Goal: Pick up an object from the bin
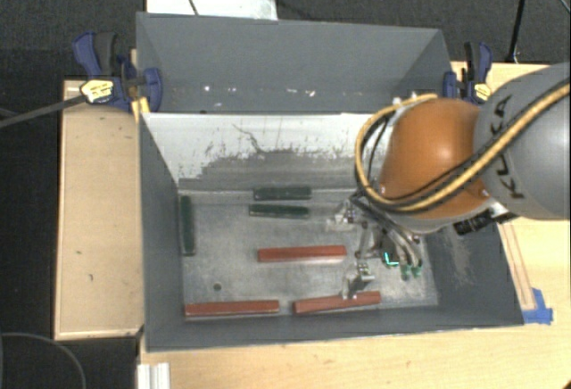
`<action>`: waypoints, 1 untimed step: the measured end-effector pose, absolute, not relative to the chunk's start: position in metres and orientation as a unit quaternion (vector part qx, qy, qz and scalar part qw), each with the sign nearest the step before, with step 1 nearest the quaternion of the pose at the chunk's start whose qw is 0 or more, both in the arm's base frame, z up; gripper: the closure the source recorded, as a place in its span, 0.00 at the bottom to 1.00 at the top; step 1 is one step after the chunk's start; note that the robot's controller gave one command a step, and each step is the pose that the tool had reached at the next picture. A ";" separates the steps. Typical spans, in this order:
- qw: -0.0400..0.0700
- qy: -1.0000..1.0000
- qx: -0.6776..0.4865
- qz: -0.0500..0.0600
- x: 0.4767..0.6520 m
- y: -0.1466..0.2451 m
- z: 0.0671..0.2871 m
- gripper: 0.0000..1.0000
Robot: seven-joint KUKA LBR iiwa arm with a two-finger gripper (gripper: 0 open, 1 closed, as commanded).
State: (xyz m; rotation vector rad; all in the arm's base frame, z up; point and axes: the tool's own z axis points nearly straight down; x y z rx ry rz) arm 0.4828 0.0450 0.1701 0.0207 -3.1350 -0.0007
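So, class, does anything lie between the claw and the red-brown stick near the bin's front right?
Nothing visible does. The claw is right over that front red-brown stick. The middle red-brown stick lies apart from it, further back.

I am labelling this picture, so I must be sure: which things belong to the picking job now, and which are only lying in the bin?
In the job:
gripper
front-right red stick, right under the gripper, so probably the one to pick
bin

Lying about:
middle red stick
front-left red stick
left green stick
rear green stick
second green stick, beside the rear one
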 end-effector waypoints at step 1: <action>-0.001 -1.000 0.006 0.000 0.485 0.045 0.174 0.00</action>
